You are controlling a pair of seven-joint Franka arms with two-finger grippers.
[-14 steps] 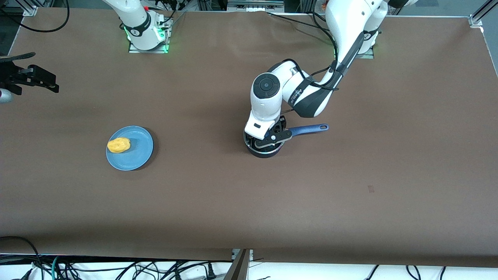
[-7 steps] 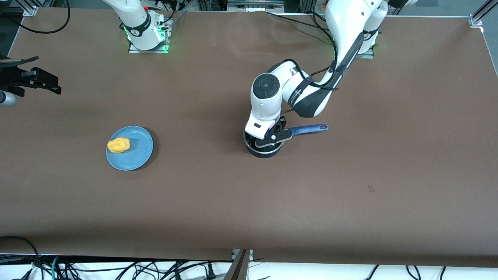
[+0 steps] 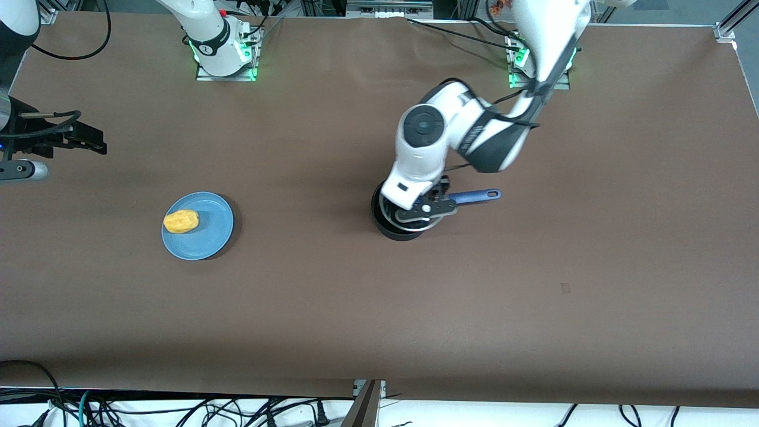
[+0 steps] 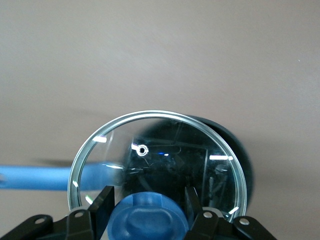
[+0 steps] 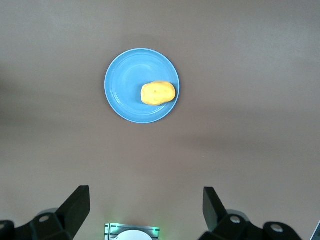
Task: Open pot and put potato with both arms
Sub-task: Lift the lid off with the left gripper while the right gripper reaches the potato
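The pot [image 3: 396,226] stands mid-table, its blue handle [image 3: 476,196] pointing toward the left arm's end. My left gripper [image 3: 424,209] is shut on the blue knob [image 4: 148,220] of the glass lid [image 4: 160,145] and holds it lifted, just above the pot [image 4: 236,146] and offset toward the handle [image 4: 40,176]. The potato [image 3: 181,221] lies on the light-blue plate [image 3: 207,232] toward the right arm's end. My right gripper [image 3: 89,140] is open and empty, high over the table's right-arm end. The right wrist view shows the potato [image 5: 158,93] on the plate [image 5: 125,85], well off from the gripper [image 5: 145,200].
The brown table [image 3: 533,284] carries only the plate and the pot. The arm bases [image 3: 224,56] stand along the edge farthest from the front camera. Cables hang off the edge nearest to it.
My left gripper has risen with the lid, which has come off the pot and shifted toward the handle. My right gripper has moved a little toward the table's middle.
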